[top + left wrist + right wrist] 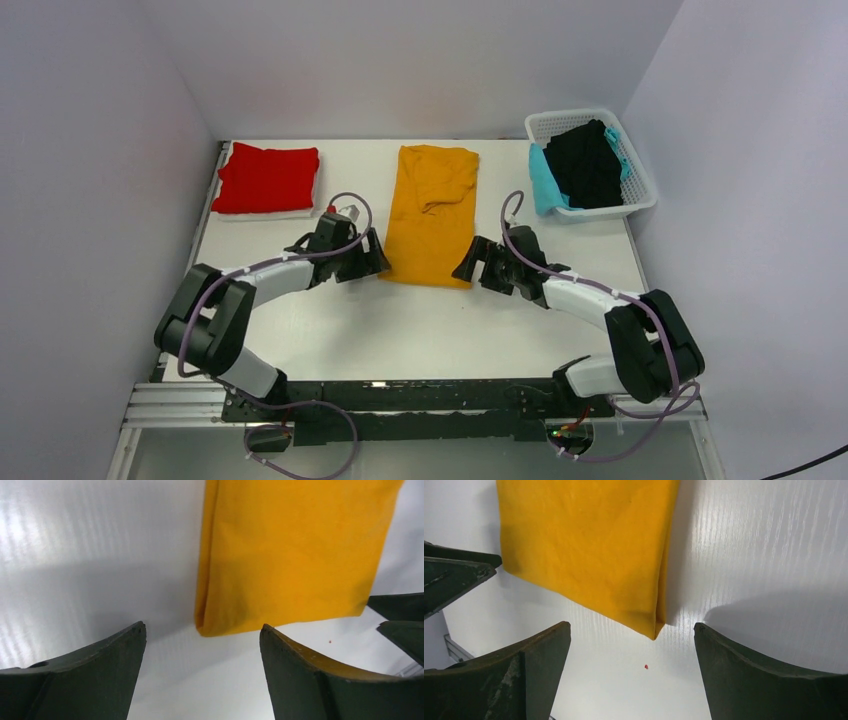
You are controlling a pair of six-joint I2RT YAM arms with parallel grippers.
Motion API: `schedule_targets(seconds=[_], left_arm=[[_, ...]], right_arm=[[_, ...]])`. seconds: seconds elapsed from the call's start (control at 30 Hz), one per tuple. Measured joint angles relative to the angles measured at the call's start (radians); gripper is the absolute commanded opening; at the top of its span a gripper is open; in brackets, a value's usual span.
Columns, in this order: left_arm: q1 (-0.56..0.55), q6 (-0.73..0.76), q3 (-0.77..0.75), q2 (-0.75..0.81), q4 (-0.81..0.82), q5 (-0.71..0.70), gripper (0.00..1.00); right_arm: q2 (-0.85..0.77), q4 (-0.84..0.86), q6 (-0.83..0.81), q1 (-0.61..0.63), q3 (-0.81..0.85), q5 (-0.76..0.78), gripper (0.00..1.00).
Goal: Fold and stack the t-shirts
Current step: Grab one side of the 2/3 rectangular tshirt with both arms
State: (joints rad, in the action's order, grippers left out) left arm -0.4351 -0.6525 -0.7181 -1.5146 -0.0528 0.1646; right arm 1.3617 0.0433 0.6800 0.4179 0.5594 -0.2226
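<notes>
A mustard-orange t-shirt (432, 212) lies folded lengthwise into a long strip in the middle of the table, sleeve tucked on top. My left gripper (377, 262) stands open at its near left corner (210, 627), not touching it. My right gripper (467, 263) stands open at its near right corner (655, 630), also apart from the cloth. A red t-shirt (265, 178) lies folded at the back left. A black t-shirt (588, 162) and a teal t-shirt (545, 182) lie bunched in the basket.
The white lattice basket (640, 180) sits at the back right corner. White walls close the table at the back and sides. A tiny red speck (646, 666) lies on the table (420, 330) near the shirt's right corner.
</notes>
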Motion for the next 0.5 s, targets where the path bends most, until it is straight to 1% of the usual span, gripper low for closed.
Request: schedule_targets(seconds=[0.13, 0.33, 0.4, 0.5], left_arm=[[0.000, -0.036, 0.001, -0.042, 0.079, 0.042, 0.64], [0.000, -0.076, 0.038, -0.067, 0.170, 0.084, 0.47], [0.000, -0.086, 0.047, -0.074, 0.191, 0.098, 0.38], [-0.001, -0.098, 0.051, -0.096, 0.210, 0.113, 0.20]], right_arm=[[0.008, 0.009, 0.059, 0.006, -0.013, 0.000, 0.86], [0.027, 0.011, 0.107, 0.012, -0.017, 0.009, 0.82], [0.028, 0.012, 0.117, 0.012, -0.019, 0.012, 0.77], [0.040, 0.023, 0.125, 0.012, -0.019, 0.012, 0.68]])
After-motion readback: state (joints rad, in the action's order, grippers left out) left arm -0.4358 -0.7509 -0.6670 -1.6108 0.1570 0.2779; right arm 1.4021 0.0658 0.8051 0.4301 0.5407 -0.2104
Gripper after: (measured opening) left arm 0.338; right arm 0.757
